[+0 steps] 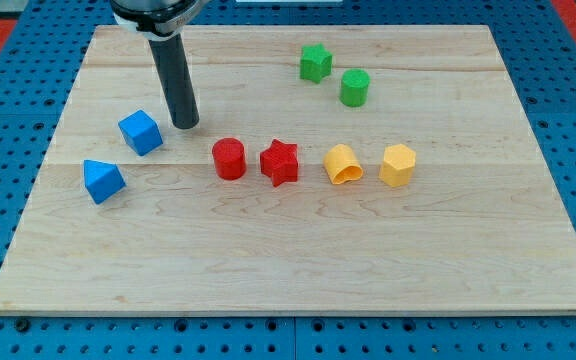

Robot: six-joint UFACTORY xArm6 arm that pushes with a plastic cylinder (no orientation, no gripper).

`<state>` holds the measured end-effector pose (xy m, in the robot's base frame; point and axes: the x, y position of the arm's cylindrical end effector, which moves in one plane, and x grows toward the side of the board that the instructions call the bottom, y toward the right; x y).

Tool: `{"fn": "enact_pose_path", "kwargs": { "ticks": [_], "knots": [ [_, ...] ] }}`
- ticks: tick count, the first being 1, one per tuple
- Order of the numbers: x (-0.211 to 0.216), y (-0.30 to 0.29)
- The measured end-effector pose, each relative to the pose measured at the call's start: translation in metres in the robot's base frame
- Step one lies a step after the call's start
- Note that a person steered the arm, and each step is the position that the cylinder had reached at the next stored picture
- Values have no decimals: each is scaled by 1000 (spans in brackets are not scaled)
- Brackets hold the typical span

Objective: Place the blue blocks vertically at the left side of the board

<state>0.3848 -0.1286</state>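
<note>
A blue cube (140,132) lies at the board's left, and a blue wedge-like block (102,181) lies below and left of it. My tip (186,125) rests on the board just right of the blue cube, with a small gap between them. The dark rod comes down from the view's top left.
A red cylinder (229,158) and a red star (280,162) sit at the middle. Two yellow blocks (343,165) (398,165) lie to their right. A green star (315,62) and a green cylinder (355,88) are at the top. The wooden board (288,270) rests on a blue perforated table.
</note>
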Motion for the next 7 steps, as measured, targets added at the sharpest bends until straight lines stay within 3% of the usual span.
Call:
{"fn": "enact_pose_path", "kwargs": {
  "ticks": [1,2,3,4,5,7],
  "knots": [
    [15,-66],
    [19,-71],
    [-10,-72],
    [-21,-153],
    [4,-174],
    [43,-148]
  ]
}}
